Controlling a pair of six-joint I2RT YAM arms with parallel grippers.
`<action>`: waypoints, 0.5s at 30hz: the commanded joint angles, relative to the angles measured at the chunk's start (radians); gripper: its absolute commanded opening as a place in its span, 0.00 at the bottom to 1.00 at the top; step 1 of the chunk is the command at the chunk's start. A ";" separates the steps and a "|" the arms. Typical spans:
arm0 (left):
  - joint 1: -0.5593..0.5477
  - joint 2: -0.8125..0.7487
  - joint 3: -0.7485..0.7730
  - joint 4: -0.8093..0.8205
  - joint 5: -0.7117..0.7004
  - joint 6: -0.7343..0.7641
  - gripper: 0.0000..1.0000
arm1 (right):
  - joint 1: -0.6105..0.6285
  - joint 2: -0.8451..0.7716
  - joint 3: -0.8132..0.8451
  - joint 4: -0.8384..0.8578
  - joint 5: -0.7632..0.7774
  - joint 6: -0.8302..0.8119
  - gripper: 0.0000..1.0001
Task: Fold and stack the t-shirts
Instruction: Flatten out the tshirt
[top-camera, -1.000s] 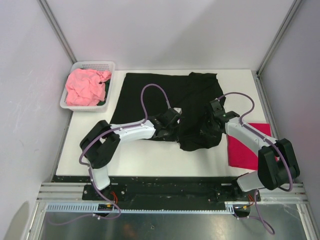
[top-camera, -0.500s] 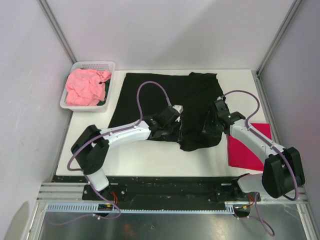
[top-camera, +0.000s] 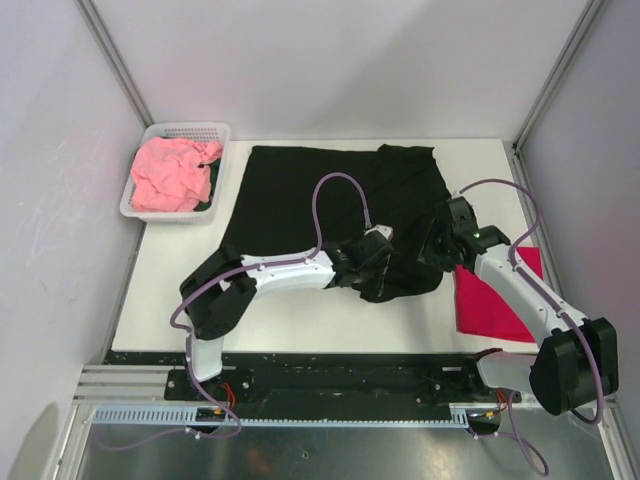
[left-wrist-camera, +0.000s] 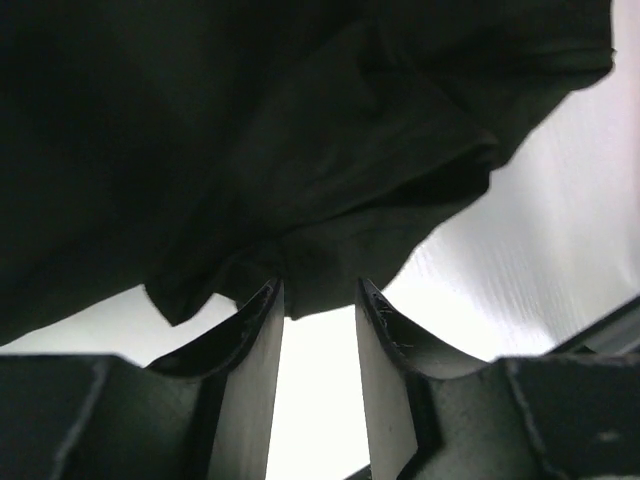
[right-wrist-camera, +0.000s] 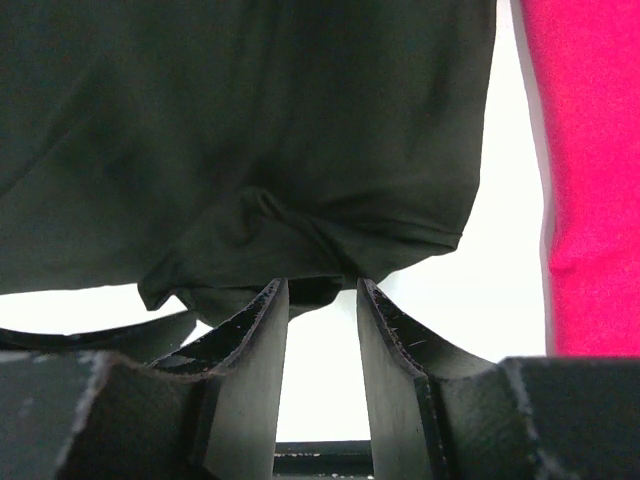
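The black t-shirt (top-camera: 300, 195) lies across the far middle of the surface (top-camera: 300, 318). Its left part is spread flat. Its right part is doubled over into a rumpled lobe that reaches toward the near edge. No print shows on the upturned face. The fold appears half made, since the lobe is wrinkled and its hem is uneven.

The left hand (left-wrist-camera: 319, 287) sits at the lobe's near hem, fingers parted part-way. White surface shows through the gap and nothing is clamped, though the cloth edge lies right at the fingertips. The right hand (right-wrist-camera: 321, 284) hovers over the lobe's right part in the same attitude, part-way open and holding nothing, with a bunched pleat just ahead of its tips. Only the left hand is low, but both are aimed at hems, which suggests they are placed to take new hold of the edges.

The crimson t-shirt (top-camera: 495, 300) lies flat, apparently already folded, just beside the lobe on the right; only a narrow white strip separates them. The salmon pink t-shirt (top-camera: 172, 175) is heaped in the white basket (top-camera: 187, 129) at the far-left corner, close to the black shirt's left edge.

Open room lies mainly along the near strip and near-left quarter of the surface. The far hem runs close to the far edge.
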 joint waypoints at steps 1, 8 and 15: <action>0.000 -0.014 0.038 -0.006 -0.143 -0.024 0.40 | -0.003 -0.045 0.036 -0.029 0.009 -0.016 0.38; -0.001 0.034 0.064 -0.020 -0.168 -0.004 0.39 | -0.005 -0.058 0.027 -0.028 -0.001 -0.011 0.38; -0.004 0.064 0.092 -0.020 -0.153 0.008 0.38 | -0.004 -0.063 0.018 -0.023 -0.007 -0.008 0.38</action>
